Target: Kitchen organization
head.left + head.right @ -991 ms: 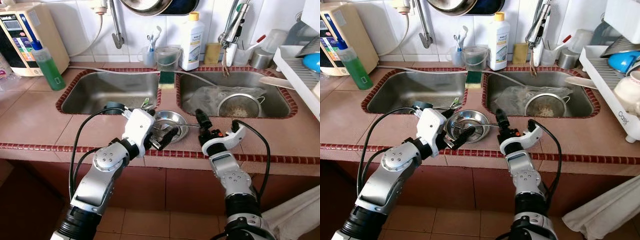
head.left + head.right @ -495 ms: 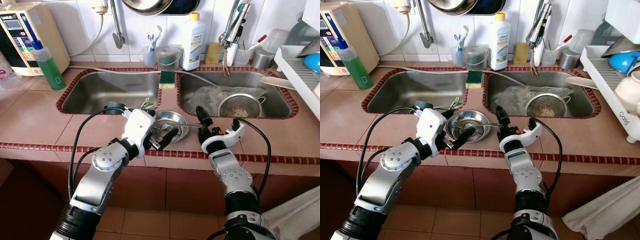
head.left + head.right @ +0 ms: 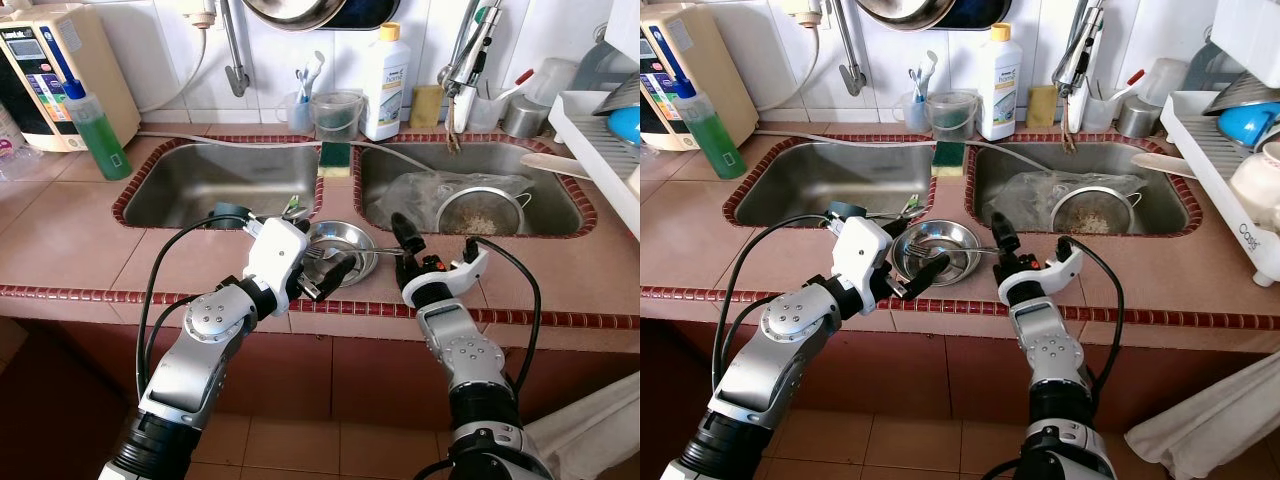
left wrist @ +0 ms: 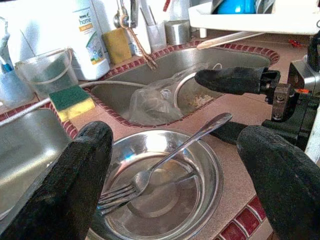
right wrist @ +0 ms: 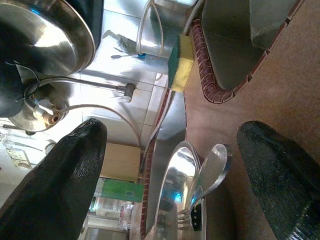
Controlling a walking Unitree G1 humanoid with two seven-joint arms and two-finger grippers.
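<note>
A tiled kitchen with a double sink set into a terracotta tabletop fills the head views. On the strip in front of the sink divider sits a small steel bowl with a fork lying in it, tines down in the bowl and handle sticking out over the rim toward the robot's right.

The left tool hovers at the near edge of the bowl with its fingers spread wide, straddling the bowl in its wrist view and gripping nothing. The right tool stands just to the right of the bowl, also open and empty, with the fork handle's tip lying between its fingers in its wrist view.

Judging by the scene, the organizing has barely begun here. The right basin holds a strainer and a crumpled clear plastic bag. A sponge sits on the divider. A green soap bottle and a white detergent bottle stand along the back. A dish rack on the far right already holds some crockery. The bowl and fork are not yet lifted; picking them up and putting them away appears to remain.
</note>
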